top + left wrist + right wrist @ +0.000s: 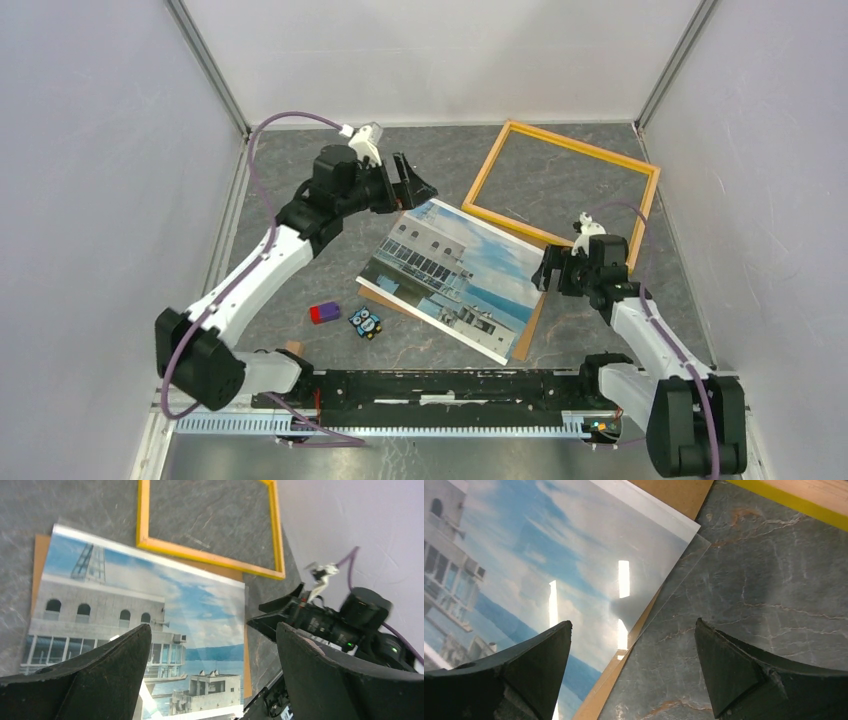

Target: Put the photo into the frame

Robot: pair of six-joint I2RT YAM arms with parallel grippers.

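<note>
The photo (455, 275) of a white building under blue sky lies face up mid-table, on a brown backing panel (527, 335). The yellow-orange frame (584, 147) lies flat at the back right, with bare table showing inside it; its near edge touches the panel's far corner. My left gripper (412, 183) is open and empty above the photo's far corner. In the left wrist view the photo (150, 605) and frame (210, 557) show beyond the left gripper (212, 630). My right gripper (548, 272) is open and empty over the photo's right edge (549, 545), and shows in its own wrist view (633, 625).
A small purple-and-red block (324, 313) and a small blue figure (366, 322) lie left of the photo's near corner. A clear sheet corner (684, 560) sticks out past the photo. The brown panel (674, 495) and frame edge (794, 500) lie beyond. White walls enclose the table.
</note>
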